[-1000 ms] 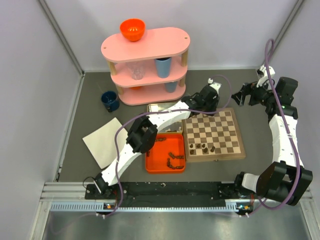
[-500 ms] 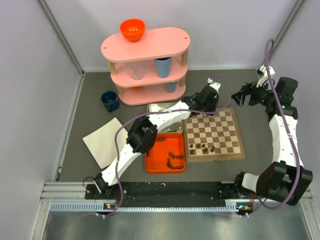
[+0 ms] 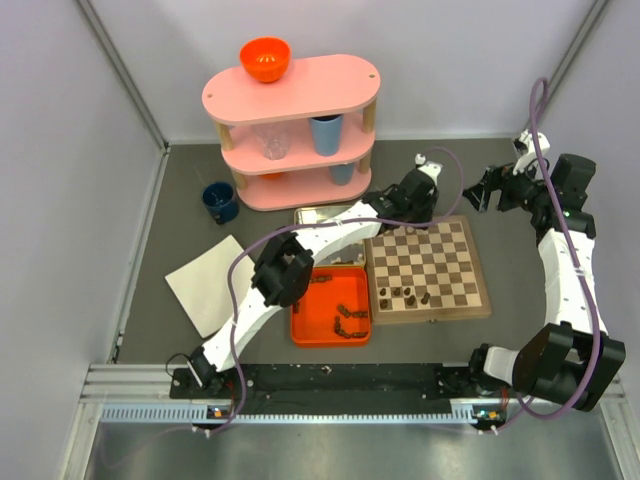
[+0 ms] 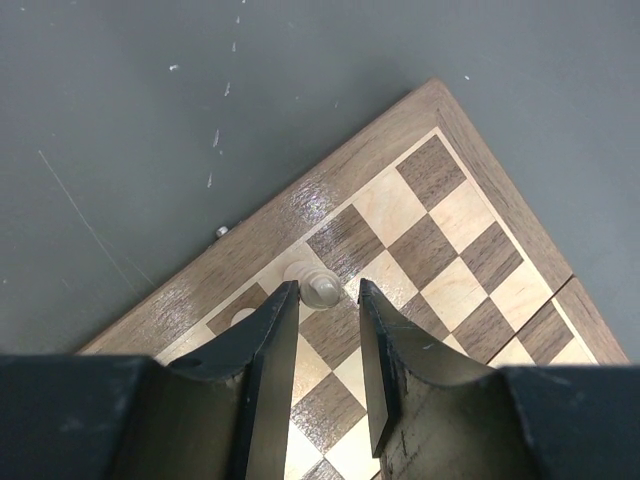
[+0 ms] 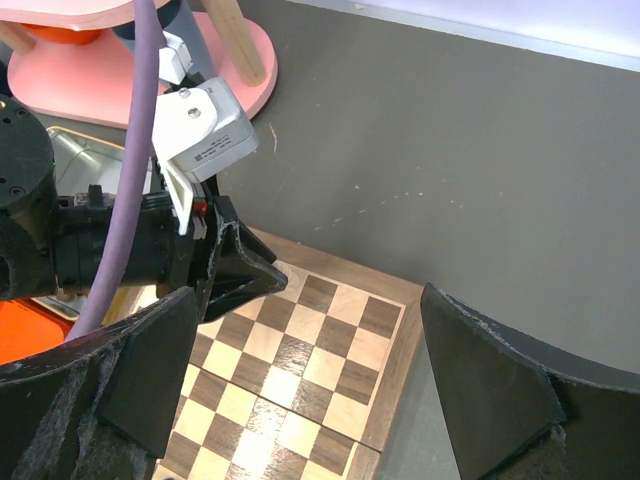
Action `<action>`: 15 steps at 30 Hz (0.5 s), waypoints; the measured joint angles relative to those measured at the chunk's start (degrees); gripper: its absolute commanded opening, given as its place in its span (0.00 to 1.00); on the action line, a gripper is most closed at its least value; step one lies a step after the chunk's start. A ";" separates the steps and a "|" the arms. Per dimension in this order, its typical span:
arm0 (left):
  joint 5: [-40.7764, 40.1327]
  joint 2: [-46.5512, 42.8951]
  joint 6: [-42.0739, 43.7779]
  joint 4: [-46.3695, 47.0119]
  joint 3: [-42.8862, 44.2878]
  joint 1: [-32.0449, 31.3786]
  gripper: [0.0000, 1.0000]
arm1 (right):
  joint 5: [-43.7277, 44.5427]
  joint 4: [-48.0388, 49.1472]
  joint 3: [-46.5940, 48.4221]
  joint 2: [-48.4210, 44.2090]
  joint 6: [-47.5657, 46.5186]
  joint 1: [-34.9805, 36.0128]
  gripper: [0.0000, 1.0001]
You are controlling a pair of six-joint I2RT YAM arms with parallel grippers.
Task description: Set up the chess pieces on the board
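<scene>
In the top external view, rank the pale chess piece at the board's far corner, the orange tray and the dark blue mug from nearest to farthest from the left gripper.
1. Pale chess piece: at the tips of the left gripper, on the board.
2. Orange tray: left of the board.
3. Dark blue mug: far left, by the shelf.

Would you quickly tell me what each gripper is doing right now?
Left gripper: open, a cream piece at its tips.
Right gripper: open, empty.
</scene>
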 measured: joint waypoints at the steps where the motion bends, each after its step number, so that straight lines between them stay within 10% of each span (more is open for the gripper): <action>1: -0.04 -0.11 0.00 0.00 0.00 -0.02 0.36 | 0.02 0.00 0.00 0.00 0.00 0.00 0.92; 15: -2.36 -5.07 0.26 1.64 -4.85 -0.70 0.37 | -0.11 0.31 -0.37 0.02 0.02 0.00 0.92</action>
